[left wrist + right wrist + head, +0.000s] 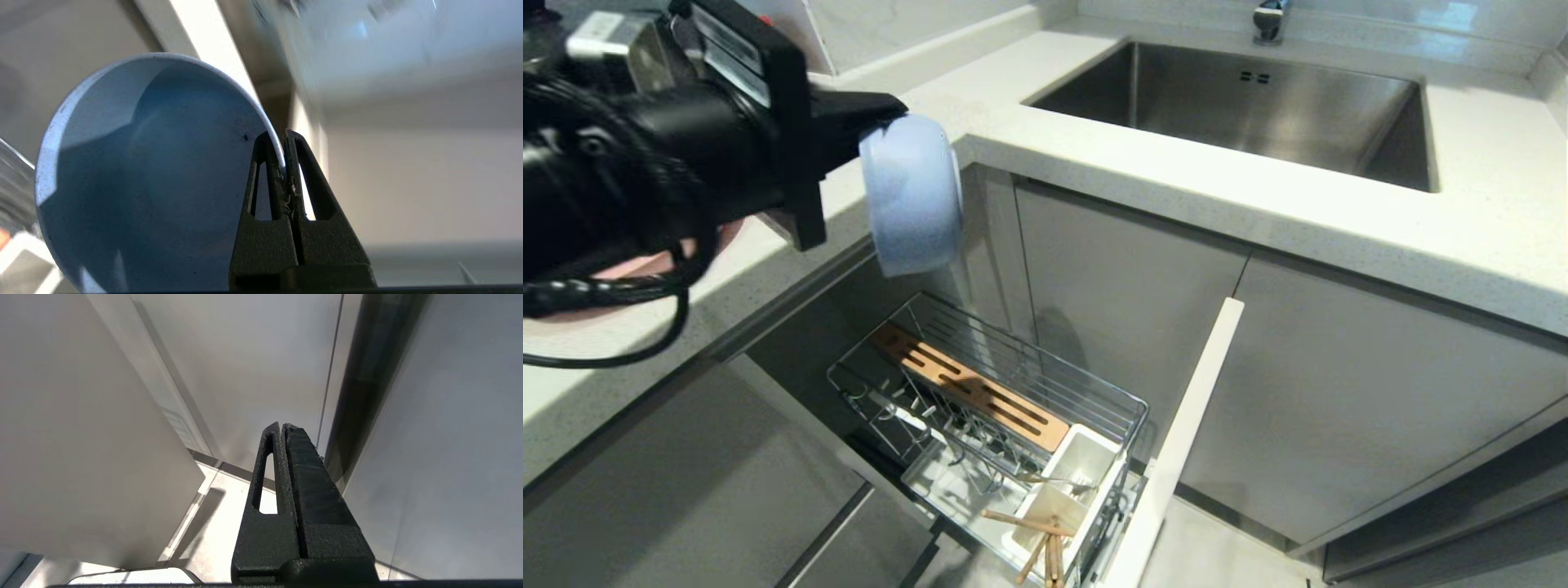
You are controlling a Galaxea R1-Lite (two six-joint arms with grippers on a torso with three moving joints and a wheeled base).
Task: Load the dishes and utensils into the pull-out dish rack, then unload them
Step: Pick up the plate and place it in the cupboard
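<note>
Bowl (pixel 913 194), pale blue, hangs on edge past the surface (pixel 1143 175) lip, its rim pinched tight in the left pincer (pixel 284 163), with open air down to the pull-out dish rack (pixel 1005 408). Right pincer (pixel 282 426) is closed, empty, beside cabinet panels.

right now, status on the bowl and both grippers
Left gripper shut on bowl rim, above dish rack. Right gripper shut, parked. Chopsticks already in cup. Path clear.

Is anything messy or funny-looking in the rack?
A little. In the rack, the chopsticks lie crossed and slanted in the cup instead of standing straight. The left gripper holds the bowl tipped on its side by the rim, above the rack. Nothing looks spilled or broken.
</note>
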